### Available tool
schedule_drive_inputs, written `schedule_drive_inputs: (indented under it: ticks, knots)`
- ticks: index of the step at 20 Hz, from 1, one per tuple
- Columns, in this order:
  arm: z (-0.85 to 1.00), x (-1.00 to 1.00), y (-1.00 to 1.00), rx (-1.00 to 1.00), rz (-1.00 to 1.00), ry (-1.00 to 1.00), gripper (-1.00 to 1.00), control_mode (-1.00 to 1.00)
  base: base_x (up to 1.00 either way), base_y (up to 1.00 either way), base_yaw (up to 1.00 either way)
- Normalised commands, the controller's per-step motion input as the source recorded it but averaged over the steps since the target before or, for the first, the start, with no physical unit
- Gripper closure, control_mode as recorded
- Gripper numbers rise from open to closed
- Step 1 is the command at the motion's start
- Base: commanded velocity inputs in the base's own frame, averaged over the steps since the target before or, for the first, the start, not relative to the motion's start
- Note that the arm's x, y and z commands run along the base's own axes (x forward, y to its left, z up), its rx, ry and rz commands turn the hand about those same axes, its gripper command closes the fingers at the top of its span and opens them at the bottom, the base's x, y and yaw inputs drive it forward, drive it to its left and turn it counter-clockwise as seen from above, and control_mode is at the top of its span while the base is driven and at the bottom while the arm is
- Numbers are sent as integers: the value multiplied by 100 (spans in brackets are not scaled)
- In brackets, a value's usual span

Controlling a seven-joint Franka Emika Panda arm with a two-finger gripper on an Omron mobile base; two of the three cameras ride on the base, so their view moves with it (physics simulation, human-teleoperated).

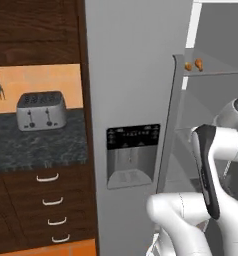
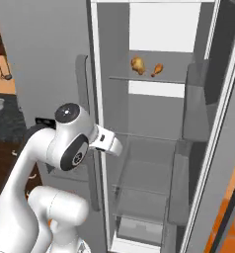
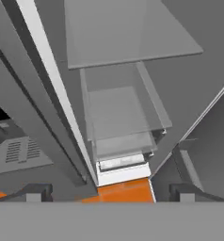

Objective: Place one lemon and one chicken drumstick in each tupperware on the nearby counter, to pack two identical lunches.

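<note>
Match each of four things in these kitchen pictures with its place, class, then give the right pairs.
Things:
1. chicken drumsticks
2. toaster
3. water dispenser
4. drawer handles

Places:
A. on the closed fridge door
B. on the dark counter
C. on an upper glass shelf inside the open fridge
D. on the dark wood front below the counter

Pairs: 1-C, 2-B, 3-A, 4-D

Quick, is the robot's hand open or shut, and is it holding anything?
Gripper: open, fingers wide apart, holding nothing, pointing into the open fridge.
</note>
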Motion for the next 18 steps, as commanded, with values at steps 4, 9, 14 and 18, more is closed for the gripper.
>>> schedule_drive_inputs:
  ticks: [4,9,14,18]
  knots:
    - [0,0,0,0,0,0,-100,100,68,-77,20]
    - [0,0,0,0,0,0,-100,100,43,-88,11]
    - [16,0,0,0,1,-4,-100,-100,14,-6,0]
    - [100,-16,56,0,13,-32,-100,-100,0,0,0]
